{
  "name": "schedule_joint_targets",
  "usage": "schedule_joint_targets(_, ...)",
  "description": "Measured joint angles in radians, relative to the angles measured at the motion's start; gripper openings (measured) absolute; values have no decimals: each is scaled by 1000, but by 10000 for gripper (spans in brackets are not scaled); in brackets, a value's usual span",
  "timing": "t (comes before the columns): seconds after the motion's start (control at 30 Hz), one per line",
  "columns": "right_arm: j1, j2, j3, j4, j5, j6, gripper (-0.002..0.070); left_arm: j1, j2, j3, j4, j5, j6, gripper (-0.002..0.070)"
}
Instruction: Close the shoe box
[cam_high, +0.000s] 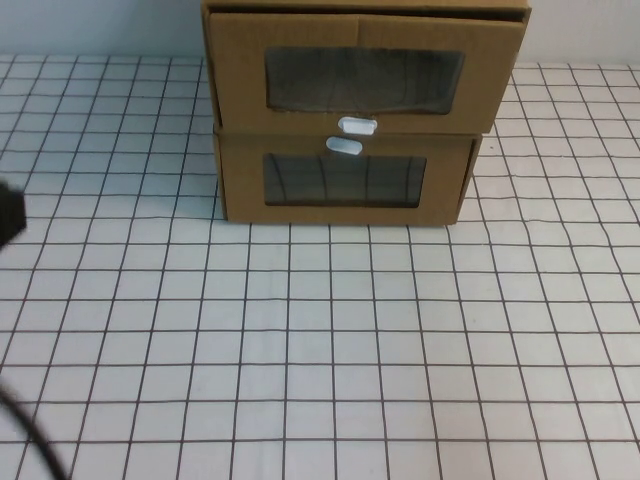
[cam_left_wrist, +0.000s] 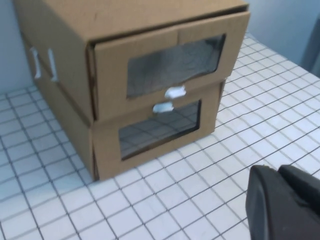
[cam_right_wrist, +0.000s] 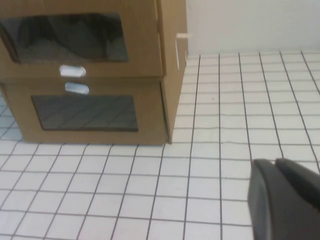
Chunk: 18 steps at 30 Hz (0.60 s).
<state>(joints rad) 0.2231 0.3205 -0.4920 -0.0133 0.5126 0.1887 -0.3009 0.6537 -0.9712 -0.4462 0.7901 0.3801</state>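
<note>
The shoe box (cam_high: 365, 75) is the upper of two stacked brown cardboard boxes, with a wide clear window and a white pull tab (cam_high: 357, 125) below it. Its drawer front juts forward past the box beneath, and the left wrist view shows a gap round the shoe box (cam_left_wrist: 170, 65) drawer. My left gripper (cam_left_wrist: 276, 169) hovers shut and empty over the tiled table, well short of the boxes. My right gripper (cam_right_wrist: 274, 161) is also shut and empty, off to the right of the shoe box (cam_right_wrist: 65, 37). Only a dark part of the left arm (cam_high: 8, 215) shows in the high view.
The lower cardboard box (cam_high: 345, 180) has a narrower window with its white tab (cam_high: 343, 146) above it. Both boxes stand at the back of a white grid-lined table (cam_high: 330, 340), close to a pale wall. A dark cable (cam_high: 30, 440) crosses the near left corner.
</note>
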Motion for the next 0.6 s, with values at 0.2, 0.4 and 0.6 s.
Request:
schedule_joint_targets(0.2, 0, -85, 148, 2, -63, -24, -15, 0, -346, 434, -33, -194, 4, -3)
schedule_joint_targets(0.4, 0, -108, 252, -4, -155, -29, -15, 0, -555, 641, -26, -316, 11, -2)
schedule_joint_targets(0.6, 0, -108, 256, -5, -184, -30, -15, 0, -570, 705, -10, -356, 14, -3)
